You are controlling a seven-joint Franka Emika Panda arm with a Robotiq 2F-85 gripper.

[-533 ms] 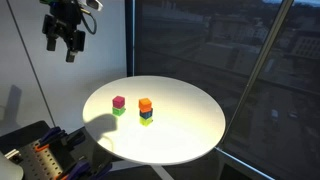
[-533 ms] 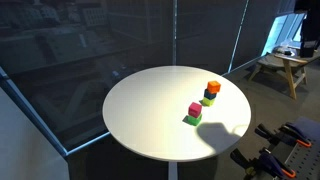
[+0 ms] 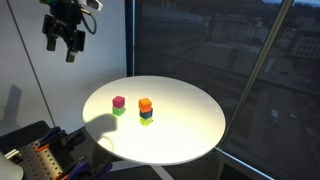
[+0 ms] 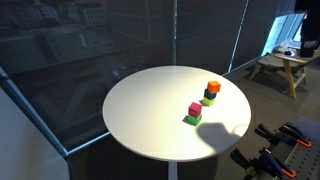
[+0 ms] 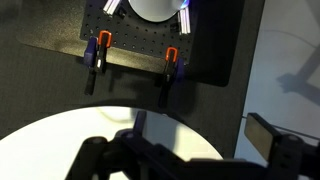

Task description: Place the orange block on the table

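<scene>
The orange block (image 3: 145, 103) sits on top of a short stack with a dark blue cube (image 3: 146, 113) under it, near the middle of the round white table (image 3: 190, 125). It also shows in an exterior view (image 4: 213, 87), a little right of the table's (image 4: 150, 115) middle. My gripper (image 3: 61, 48) hangs high above and off to the side of the table, far from the blocks, open and empty. In the wrist view the gripper (image 5: 205, 135) has its jaws wide apart, with nothing between them; the blocks are not in that view.
A magenta cube (image 3: 119, 101) rests on a green cube (image 3: 119, 110) beside the stack, also seen in an exterior view (image 4: 195, 109). A black perforated board with orange clamps (image 5: 170, 58) lies below the gripper. Dark windows stand behind the table.
</scene>
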